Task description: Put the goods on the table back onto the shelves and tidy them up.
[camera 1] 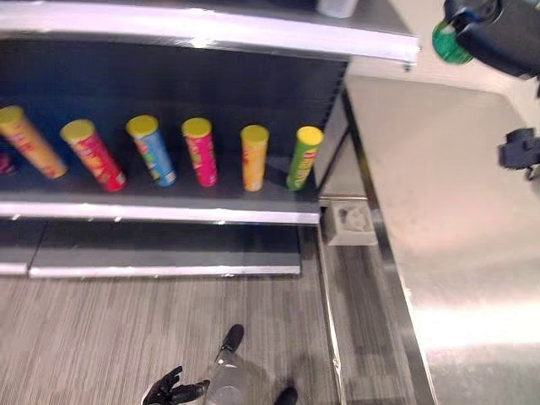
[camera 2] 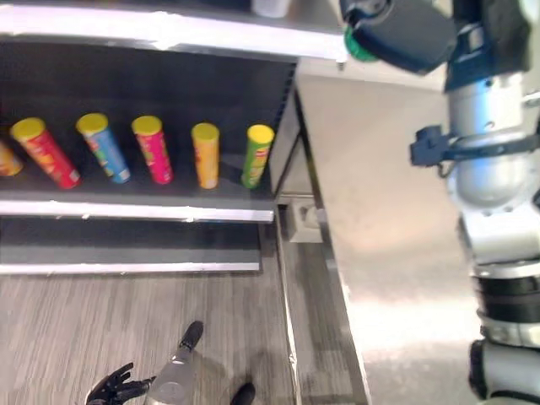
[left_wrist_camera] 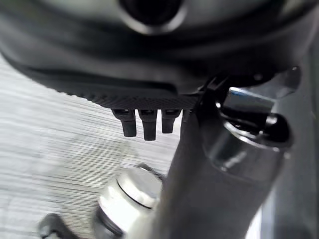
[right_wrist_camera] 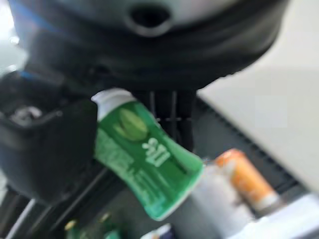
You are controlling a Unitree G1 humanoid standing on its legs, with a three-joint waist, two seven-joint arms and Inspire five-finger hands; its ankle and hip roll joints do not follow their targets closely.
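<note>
Green bottle [right_wrist_camera: 144, 157] sits clamped in my right hand [camera 1: 498, 34], raised at about one o'clock by the end of the top shelf [camera 1: 253, 29]. I judge I'm mid-carry — the next move calls for easing it in over the shelf edge and setting it upright. My left hand [camera 1: 173, 388] hangs low at seven o'clock, fingers loosely spread, holding nothing. The steel table [camera 1: 447, 219] lies at three o'clock.
</note>
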